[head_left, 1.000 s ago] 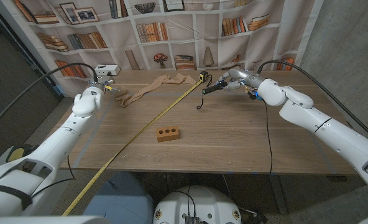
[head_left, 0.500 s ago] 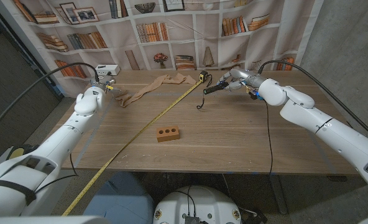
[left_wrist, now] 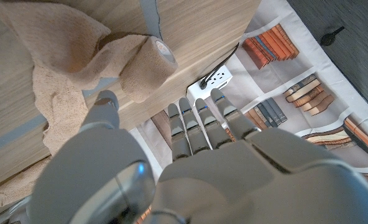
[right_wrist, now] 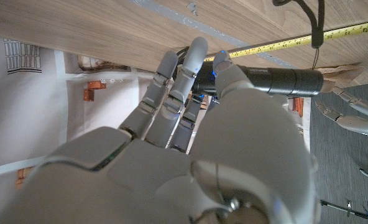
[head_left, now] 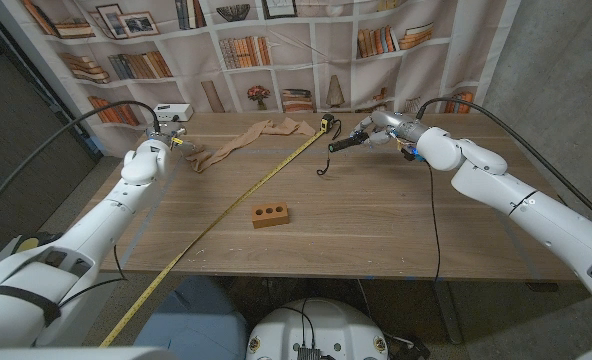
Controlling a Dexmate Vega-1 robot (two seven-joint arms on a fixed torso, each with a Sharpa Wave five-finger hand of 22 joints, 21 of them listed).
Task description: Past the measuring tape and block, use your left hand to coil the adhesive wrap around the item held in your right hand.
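One wooden table (head_left: 376, 215) | bookshelf-print backdrop (head_left: 276, 50) | grey wall (head_left: 566, 60)

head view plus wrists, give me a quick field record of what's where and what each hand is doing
surface: wooden table
right hand: grips a black flashlight above the table's far side, a cord dangling from it
left hand: near the far left edge, fingers apart, holding nothing
adhesive wrap: tan, partly unrolled, strip lying toward the far middle; roll end just past the left hand's fingers
measuring tape: yellow, extended diagonally across the table
block: brown, holed, near the middle
wrapping: not yet begun
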